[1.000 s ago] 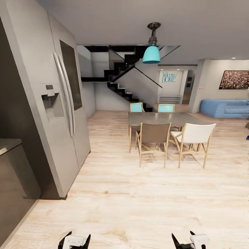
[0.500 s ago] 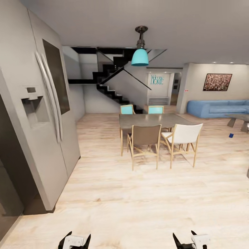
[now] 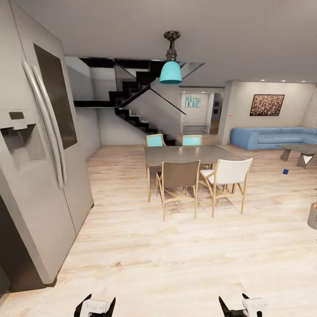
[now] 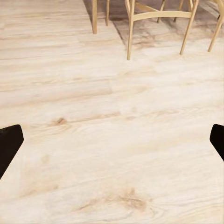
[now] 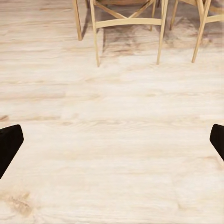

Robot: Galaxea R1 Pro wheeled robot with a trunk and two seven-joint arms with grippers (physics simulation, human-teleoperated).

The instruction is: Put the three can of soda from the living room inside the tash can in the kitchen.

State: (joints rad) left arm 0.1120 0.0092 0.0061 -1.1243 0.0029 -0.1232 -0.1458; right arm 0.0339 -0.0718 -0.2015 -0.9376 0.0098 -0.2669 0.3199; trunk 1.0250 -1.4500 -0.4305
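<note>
Far off on the wooden floor, short of the grey coffee table (image 3: 304, 152) and the blue sofa (image 3: 275, 137) of the living room, stands a small dark blue can of soda (image 3: 285, 171). The two orange cans are out of view. A grey tapered bin with a brownish top, the trash can (image 3: 313, 216), is cut off by the picture's right edge. My left gripper (image 3: 100, 300) and right gripper (image 3: 233, 300) hang low at the bottom edge, both open and holding nothing. Over bare floor, the left fingertips (image 4: 9, 142) and right fingertips (image 5: 9, 142) stand wide apart.
The kitchen's steel double-door fridge (image 3: 39, 149) stands close at the left. A dining table (image 3: 189, 154) with several chairs (image 3: 178, 178) blocks the middle distance, under a teal lamp (image 3: 171, 70). A black staircase (image 3: 132, 114) is behind. Open floor runs right of the chairs toward the sofa.
The whole view has swung to the right: the fridge slid left, and the coffee table, blue can and bin came into the picture. Both grippers stay open.
</note>
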